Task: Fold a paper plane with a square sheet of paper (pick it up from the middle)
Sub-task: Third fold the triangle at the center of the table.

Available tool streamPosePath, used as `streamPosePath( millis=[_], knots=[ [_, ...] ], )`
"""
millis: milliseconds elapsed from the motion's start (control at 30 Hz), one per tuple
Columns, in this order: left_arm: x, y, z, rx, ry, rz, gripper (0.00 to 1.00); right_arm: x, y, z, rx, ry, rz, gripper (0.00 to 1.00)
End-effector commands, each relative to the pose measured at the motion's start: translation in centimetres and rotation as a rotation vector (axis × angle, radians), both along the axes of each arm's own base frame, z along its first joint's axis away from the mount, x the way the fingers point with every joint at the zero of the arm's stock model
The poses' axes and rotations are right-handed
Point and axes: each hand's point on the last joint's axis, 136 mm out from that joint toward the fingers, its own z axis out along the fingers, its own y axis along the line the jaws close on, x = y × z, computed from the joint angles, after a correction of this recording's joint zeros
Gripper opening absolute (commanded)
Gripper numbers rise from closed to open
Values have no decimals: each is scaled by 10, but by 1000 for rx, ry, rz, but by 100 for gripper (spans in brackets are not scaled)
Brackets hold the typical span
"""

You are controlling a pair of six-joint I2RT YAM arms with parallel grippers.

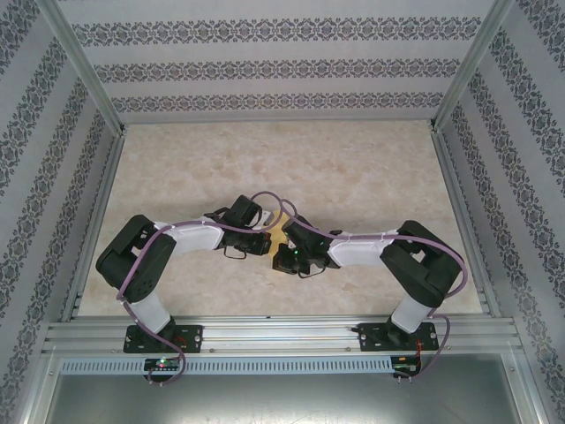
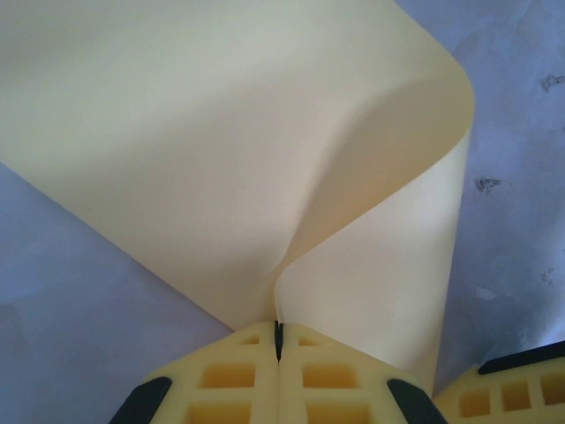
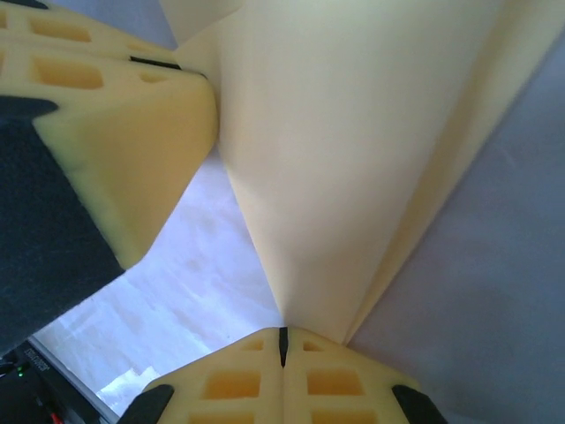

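Square sheet of paper (image 2: 221,159), curled and partly folded, held over the middle of the marbled table (image 1: 353,177). Left gripper (image 2: 278,340) pinched closed on one bend; right gripper (image 3: 282,340), just beside it, pinched closed on another.

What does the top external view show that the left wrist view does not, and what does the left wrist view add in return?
Top external view: the left arm and right arm in full, from their bases on the near rail to wrists meeting mid-table, plus purple cables and patterned walls.

Left wrist view: the square sheet of paper up close, curled in a soft bend, its lower part pinched in the shut left gripper.

Both: the yellow sheet and the pale table.
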Motion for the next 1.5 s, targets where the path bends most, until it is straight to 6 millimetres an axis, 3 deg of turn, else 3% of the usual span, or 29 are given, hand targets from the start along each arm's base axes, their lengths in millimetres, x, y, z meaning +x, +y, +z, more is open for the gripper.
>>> streamPosePath(
  millis=[0, 133, 333, 467, 600, 833, 900, 1067, 1133, 1233, 1333, 1467],
  knots=[
    [-17, 8, -25, 52, 91, -29, 0, 12, 0, 28, 20, -76, 4, 0],
    [-16, 7, -24, 50, 90, -31, 0, 28, 9, 43, 94, -105, 3, 0],
    [-17, 6, -25, 49, 95, -36, 0, 39, 10, 31, 100, -71, -7, 1],
    [-17, 6, -25, 48, 96, -37, 0, 34, -3, 6, 42, -25, -19, 0],
    [-17, 6, -24, 48, 94, -39, 0, 24, -28, -16, -90, -3, -23, 0],
    [-17, 5, -27, 49, 105, -46, 0, 12, -46, -30, -162, 19, -27, 0],
    [-18, 5, -27, 50, 110, -48, 0, 15, -41, -22, -130, 2, -20, 1],
    [-18, 6, -28, 54, 111, -46, 0, 45, -12, 39, 69, -134, 3, 2],
    [-18, 6, -28, 56, 109, -43, 0, 57, -10, 51, 120, -161, 0, 3],
    [-17, 6, -29, 58, 110, -43, 0, 72, -15, 49, 144, -172, -13, 3],
    [-17, 6, -30, 60, 114, -45, 0, 79, -7, 47, 200, -170, 3, 3],
    [-17, 5, -30, 60, 114, -45, 0, 81, -6, 30, 199, -138, 3, 2]
  ],
)
